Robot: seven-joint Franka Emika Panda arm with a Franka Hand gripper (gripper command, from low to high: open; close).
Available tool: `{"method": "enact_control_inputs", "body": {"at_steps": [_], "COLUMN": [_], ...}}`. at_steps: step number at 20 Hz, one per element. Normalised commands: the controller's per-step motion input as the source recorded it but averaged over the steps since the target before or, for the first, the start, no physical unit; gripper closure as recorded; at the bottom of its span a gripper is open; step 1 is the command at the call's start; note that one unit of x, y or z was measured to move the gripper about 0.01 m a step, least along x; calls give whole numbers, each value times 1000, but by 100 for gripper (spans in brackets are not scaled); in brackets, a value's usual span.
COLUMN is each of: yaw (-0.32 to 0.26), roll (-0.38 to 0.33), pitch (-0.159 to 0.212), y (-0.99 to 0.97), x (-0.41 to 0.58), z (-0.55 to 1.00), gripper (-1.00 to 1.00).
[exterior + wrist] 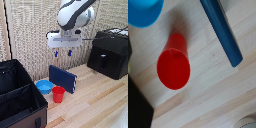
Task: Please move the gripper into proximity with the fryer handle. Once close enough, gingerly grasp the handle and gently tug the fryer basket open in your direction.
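Observation:
The boxy black air fryer stands on the wooden table at the exterior view's right. Its basket is the lower part and looks closed. The small black fryer handle sits upright on its face. My gripper hangs in the air at the middle of the exterior view, well to the left of the fryer and above a dark blue board. Its blue-tipped fingers stand apart, open and empty. The fryer and my fingers do not show in the wrist view.
A dark blue flat board stands below the gripper. A red cup and a blue bowl sit beside it. A large black fabric case fills the exterior view's left.

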Motion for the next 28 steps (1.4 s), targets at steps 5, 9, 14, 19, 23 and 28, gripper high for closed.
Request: {"method": "enact_control_inputs", "body": {"at_steps": [5,9,14,19,23,28], "yaw": [-359,-255,-143,-87,-39,-3], "roll": [-97,-267,-372,-375,-375,-338], "pitch": [-15,-37,-52,-53,-96,-127], "y": [-62,-74,-46,-57,-289,-664], "x": [59,38,40,0,54,61], "z": [-44,-28,-29,-50,-43,-138], "gripper": [-100,-100,-100,-100,-100,-100]}}
